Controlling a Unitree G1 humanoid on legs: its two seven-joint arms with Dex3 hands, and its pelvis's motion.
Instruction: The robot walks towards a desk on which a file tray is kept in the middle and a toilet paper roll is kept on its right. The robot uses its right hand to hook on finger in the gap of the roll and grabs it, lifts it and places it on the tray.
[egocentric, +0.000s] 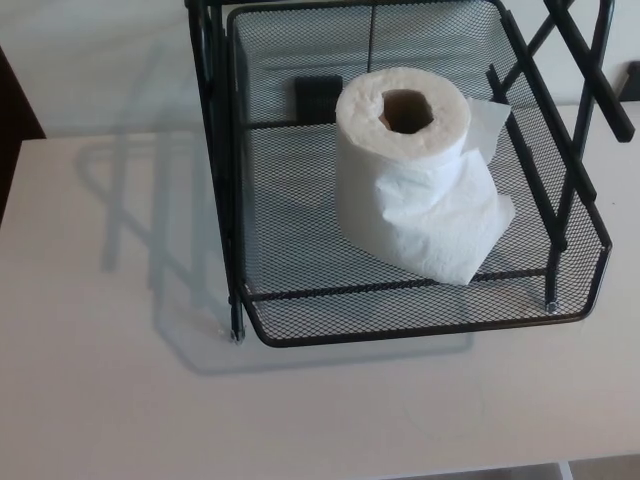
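Head view: neither hand was seen, so no pose or grip could be told. The toilet paper roll (410, 170) was stood upright in the file tray (420, 326).

A black metal file tray (575, 290) has a floor and walls of fine wire mesh, framed by thicker, smooth, slightly glossy rods. Inside it stands a white toilet paper roll (403, 165) of soft, matt, faintly textured paper, with a loose, creased sheet and a brown cardboard core. The pale cream desk (110, 390) beneath looks smooth, matt and plain.
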